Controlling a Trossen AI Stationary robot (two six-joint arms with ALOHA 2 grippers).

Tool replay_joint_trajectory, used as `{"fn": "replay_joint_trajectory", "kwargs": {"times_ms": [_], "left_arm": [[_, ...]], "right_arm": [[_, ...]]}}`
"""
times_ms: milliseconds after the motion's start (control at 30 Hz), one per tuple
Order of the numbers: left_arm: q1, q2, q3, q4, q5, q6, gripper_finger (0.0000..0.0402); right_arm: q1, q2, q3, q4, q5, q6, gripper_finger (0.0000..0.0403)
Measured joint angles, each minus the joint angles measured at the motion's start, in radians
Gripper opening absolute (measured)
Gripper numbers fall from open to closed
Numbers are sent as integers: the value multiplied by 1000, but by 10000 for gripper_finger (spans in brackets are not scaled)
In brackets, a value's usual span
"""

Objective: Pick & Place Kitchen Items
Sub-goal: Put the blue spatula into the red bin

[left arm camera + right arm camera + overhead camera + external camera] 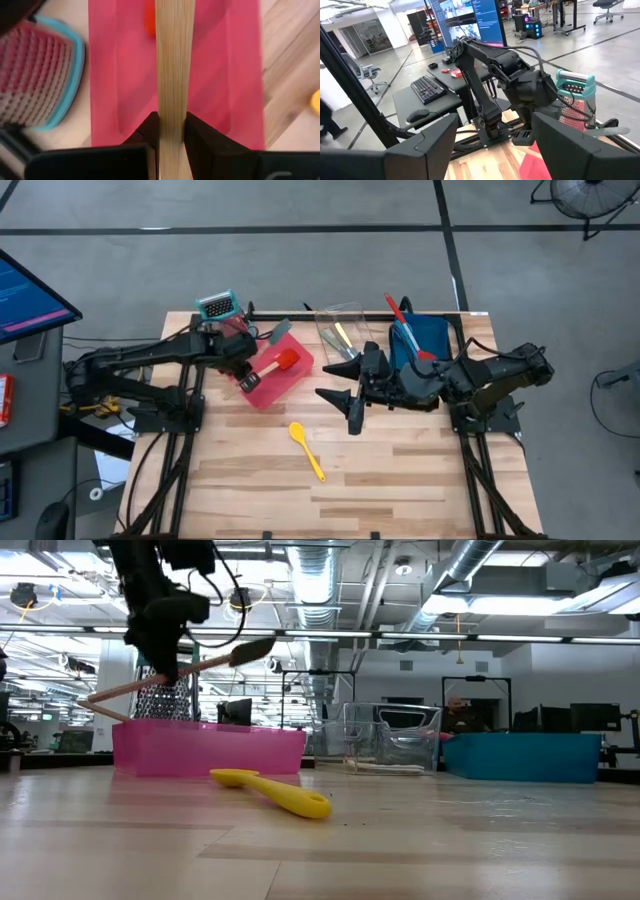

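- Broadly, the counter (400, 480) carries a red tray (262, 388), a clear tray (352, 315) and a blue tray (432, 335) along its far side.
- Left gripper (246, 372) hangs over the red tray, jaws clamped on the wooden handle of a grey spatula (284, 362), held clear of the tray.
- Right gripper (345, 388) waits mid-counter, jaws wide apart, holding nothing.
- A grater (216, 306) stands behind the red tray.
- A yellow spoon (307, 449) lies on bare wood, nearer than the trays.
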Motion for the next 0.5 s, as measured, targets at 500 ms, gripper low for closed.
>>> {"fn": "replay_joint_trajectory", "kwargs": {"times_ms": [500], "left_arm": [[42, 136, 0, -91, 33, 42, 44]], "right_arm": [[-4, 0, 0, -45, 0, 0, 255]]}}
